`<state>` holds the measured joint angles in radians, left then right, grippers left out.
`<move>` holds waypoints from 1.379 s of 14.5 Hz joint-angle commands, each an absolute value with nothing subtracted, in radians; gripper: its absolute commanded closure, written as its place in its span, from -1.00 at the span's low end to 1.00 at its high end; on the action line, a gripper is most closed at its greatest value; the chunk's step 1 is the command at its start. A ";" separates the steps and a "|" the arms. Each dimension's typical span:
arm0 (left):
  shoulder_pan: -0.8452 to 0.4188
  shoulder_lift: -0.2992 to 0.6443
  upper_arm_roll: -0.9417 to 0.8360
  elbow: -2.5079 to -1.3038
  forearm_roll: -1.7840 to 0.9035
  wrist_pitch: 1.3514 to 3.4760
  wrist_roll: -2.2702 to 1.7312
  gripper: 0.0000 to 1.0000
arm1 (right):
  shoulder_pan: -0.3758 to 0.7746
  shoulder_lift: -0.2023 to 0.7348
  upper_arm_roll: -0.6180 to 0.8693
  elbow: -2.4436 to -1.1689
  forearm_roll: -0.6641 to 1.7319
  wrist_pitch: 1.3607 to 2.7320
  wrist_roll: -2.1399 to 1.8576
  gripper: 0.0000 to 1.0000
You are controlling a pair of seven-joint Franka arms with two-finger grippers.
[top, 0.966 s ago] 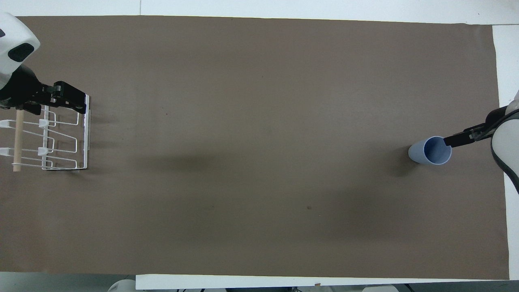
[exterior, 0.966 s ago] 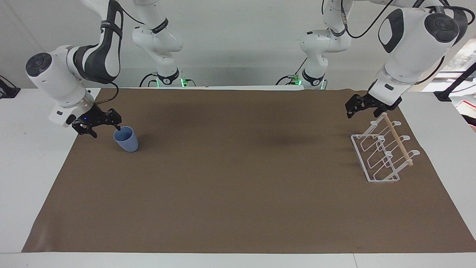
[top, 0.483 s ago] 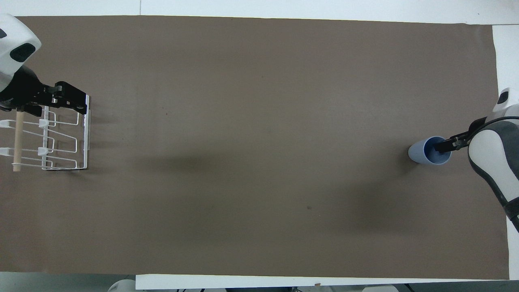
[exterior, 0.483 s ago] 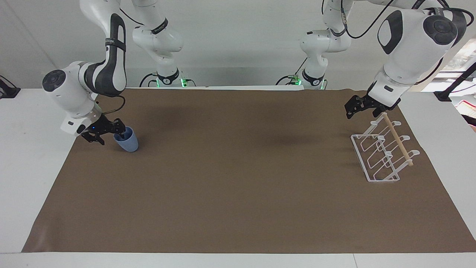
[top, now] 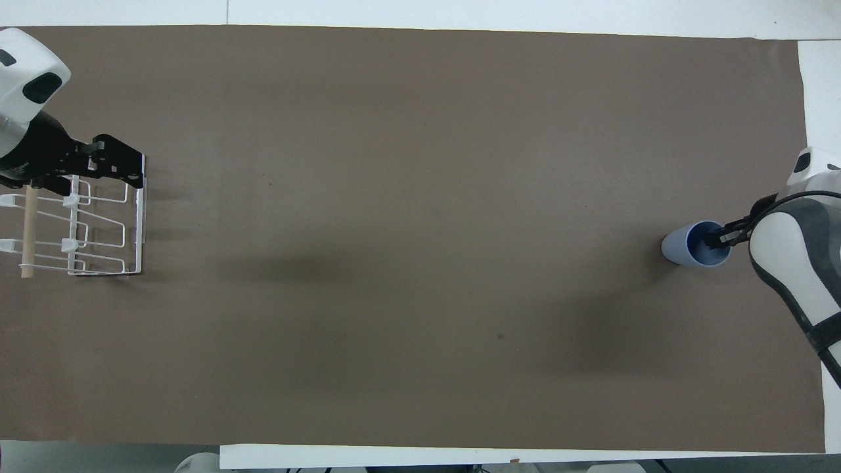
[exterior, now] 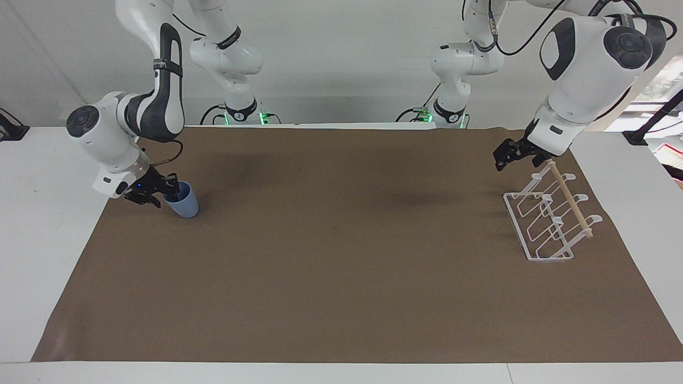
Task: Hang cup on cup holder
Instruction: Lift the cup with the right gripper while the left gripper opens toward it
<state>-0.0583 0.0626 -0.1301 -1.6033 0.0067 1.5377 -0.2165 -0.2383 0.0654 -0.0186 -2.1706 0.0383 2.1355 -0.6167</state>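
The light-blue cup (exterior: pixel 184 207) stands upright on the brown mat at the right arm's end of the table; it also shows in the overhead view (top: pixel 673 248). My right gripper (exterior: pixel 164 193) is open at the cup's rim, one finger inside the cup and one outside; it also shows in the overhead view (top: pixel 719 238). The white wire cup holder (exterior: pixel 516 226) with its wooden dowel (exterior: pixel 571 200) stands at the left arm's end and shows from above too (top: pixel 139 217). My left gripper (exterior: pixel 515 154) hovers over the holder's end farther from the robots.
A brown mat (exterior: pixel 341 256) covers most of the white table (exterior: pixel 42 240). The two robot bases stand at the table's edge nearest the robots.
My right gripper has come down and in toward the cup, so one finger now sits inside the rim. The cup and holder have not moved. The left gripper shifted only slightly.
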 commanded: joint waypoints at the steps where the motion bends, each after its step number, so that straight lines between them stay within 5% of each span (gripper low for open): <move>1: -0.054 0.029 -0.130 -1.638 -0.005 1.534 -0.276 -1.00 | -0.242 0.049 -0.015 -2.194 0.043 2.152 -0.644 0.93; 4: -0.051 0.029 -0.130 -1.641 -0.005 1.542 -0.314 -1.00 | -0.239 0.052 -0.015 -2.168 0.038 2.119 -0.653 1.00; 7: -0.049 0.037 -0.130 -1.625 -0.011 1.546 -0.412 -1.00 | -0.223 0.057 0.006 -1.992 0.069 1.856 -0.698 1.00; 10: -0.049 0.049 -0.132 -1.591 -0.020 1.546 -0.492 -1.00 | -0.166 0.015 0.018 -1.966 0.425 1.732 -0.657 1.00; 14: -0.054 0.069 -0.132 -1.559 -0.107 1.583 -0.780 -1.00 | -0.031 0.014 0.018 -1.968 0.807 1.746 -0.401 1.00; 20: -0.066 0.067 -0.136 -1.566 -0.328 1.644 -1.263 -1.00 | 0.210 0.017 0.018 -1.970 1.159 1.961 -0.091 1.00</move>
